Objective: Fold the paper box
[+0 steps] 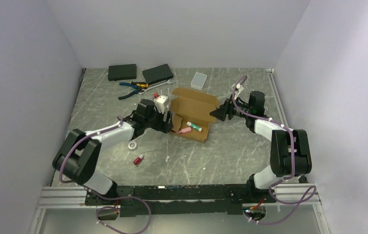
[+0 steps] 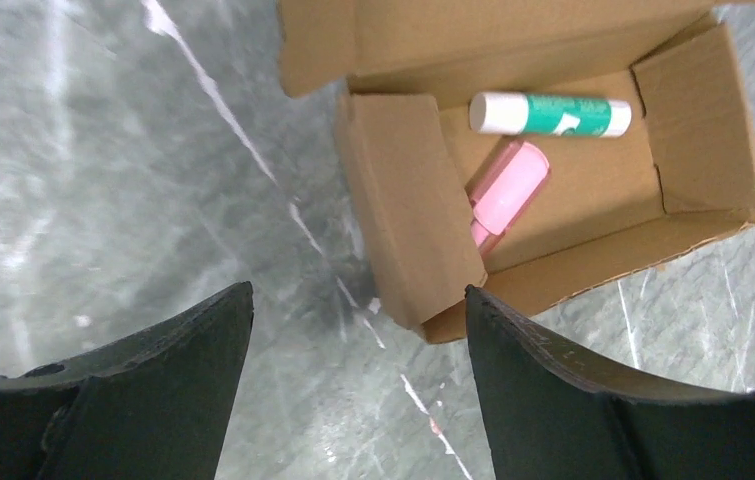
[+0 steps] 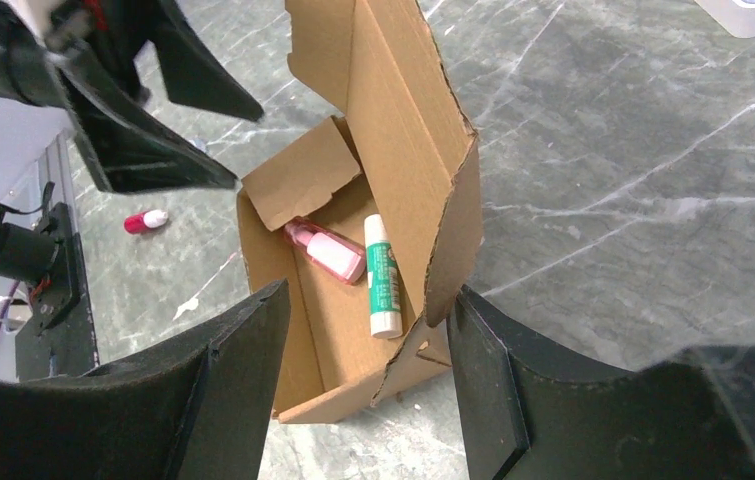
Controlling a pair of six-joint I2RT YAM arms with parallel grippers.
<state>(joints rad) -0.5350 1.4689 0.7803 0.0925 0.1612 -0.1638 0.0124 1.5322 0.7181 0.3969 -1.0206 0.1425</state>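
The paper box point(image 1: 196, 105) stands half formed in the middle of the table, its lid point(image 3: 403, 130) raised at the back. Inside lie a green-and-white glue stick point(image 2: 550, 114) and a pink-capped tube point(image 2: 508, 185). My left gripper point(image 1: 173, 123) is open at the box's left end. Its side flap point(image 2: 408, 200) leans inward just beyond the fingertips, and nothing is held. My right gripper point(image 1: 215, 115) is open at the box's right end. The lid's side tab point(image 3: 453, 250) hangs by its right finger point(image 3: 493, 370).
Two flat black boxes point(image 1: 122, 72) point(image 1: 157, 73) and a translucent white case point(image 1: 199, 80) lie at the back. Blue-handled pliers point(image 1: 133, 87) lie behind the left arm. A small red bottle point(image 1: 138, 159) and a white ring point(image 1: 133, 145) lie near the front left.
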